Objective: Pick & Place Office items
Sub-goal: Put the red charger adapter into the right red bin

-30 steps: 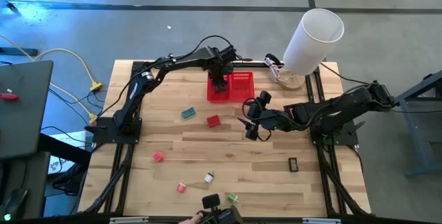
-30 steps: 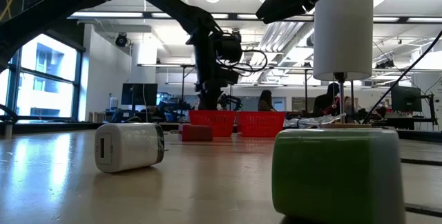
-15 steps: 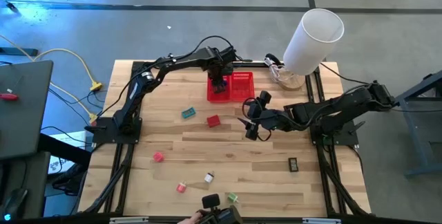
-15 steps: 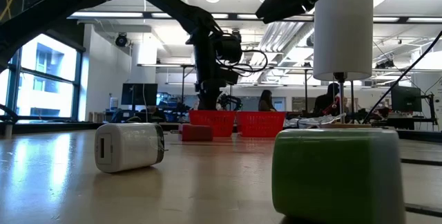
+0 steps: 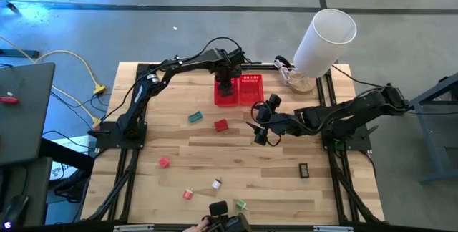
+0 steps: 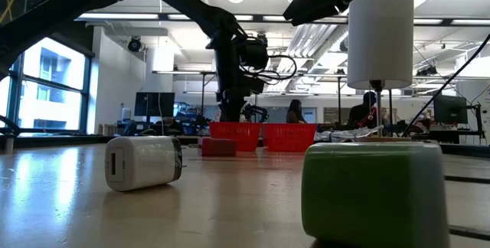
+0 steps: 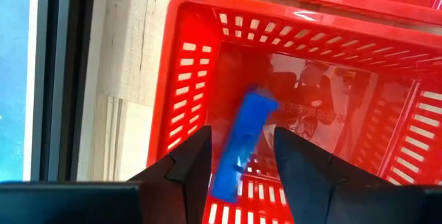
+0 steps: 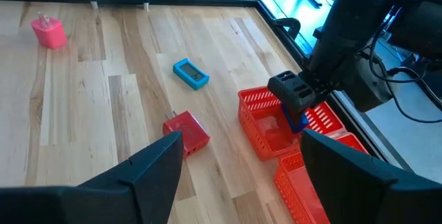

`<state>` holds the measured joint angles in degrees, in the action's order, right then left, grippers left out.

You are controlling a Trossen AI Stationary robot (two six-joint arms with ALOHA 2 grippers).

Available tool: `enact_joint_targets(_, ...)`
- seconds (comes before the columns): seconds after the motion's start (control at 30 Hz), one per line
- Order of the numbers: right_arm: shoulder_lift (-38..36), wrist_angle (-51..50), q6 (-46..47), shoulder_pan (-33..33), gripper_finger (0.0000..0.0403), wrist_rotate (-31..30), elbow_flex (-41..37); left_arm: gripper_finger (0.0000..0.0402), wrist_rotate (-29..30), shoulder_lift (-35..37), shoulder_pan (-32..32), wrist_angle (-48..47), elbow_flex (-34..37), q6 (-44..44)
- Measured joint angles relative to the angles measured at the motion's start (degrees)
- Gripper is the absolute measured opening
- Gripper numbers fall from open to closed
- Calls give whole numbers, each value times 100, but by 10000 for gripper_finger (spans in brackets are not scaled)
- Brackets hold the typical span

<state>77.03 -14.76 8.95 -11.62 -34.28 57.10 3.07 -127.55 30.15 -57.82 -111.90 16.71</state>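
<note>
— Where are we on clearing the office items?

— My left gripper (image 7: 238, 156) is over the left red basket (image 5: 227, 99), fingers apart, with a blue item (image 7: 243, 143) between them, hanging just above the basket floor. I can't tell whether anything grips it; I'd judge it is being dropped. Seven items lie out on the table (image 5: 172, 128): teal one (image 5: 195, 117), red block (image 5: 220, 125), pink one (image 5: 164, 162), red-white one (image 5: 188, 194), whitish one (image 5: 216, 184), green one (image 5: 241, 205), black rectangle (image 5: 303, 169).

— And the right arm?

— My right gripper (image 5: 259, 124) waits with fingers spread and empty, high above the table, to the right of the red block.

— Anything unclear?

— The overhead view hides the blue item behind the arm. The second basket (image 5: 250, 89) looks empty, but its floor isn't fully visible.
</note>
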Motion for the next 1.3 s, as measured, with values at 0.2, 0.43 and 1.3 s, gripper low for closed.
enact_joint_targets(0.2,0,0,0,-2,279,0,0,151,249,2,-33,2,0,-35)
enact_joint_targets(0.43,0,45,2,-1,279,-2,0,151,704,80,-157,-3,-17,28)
enact_joint_targets(1.3,0,42,5,-2,279,366,2,151,-871,2371,-949,-2612,626,-1289)
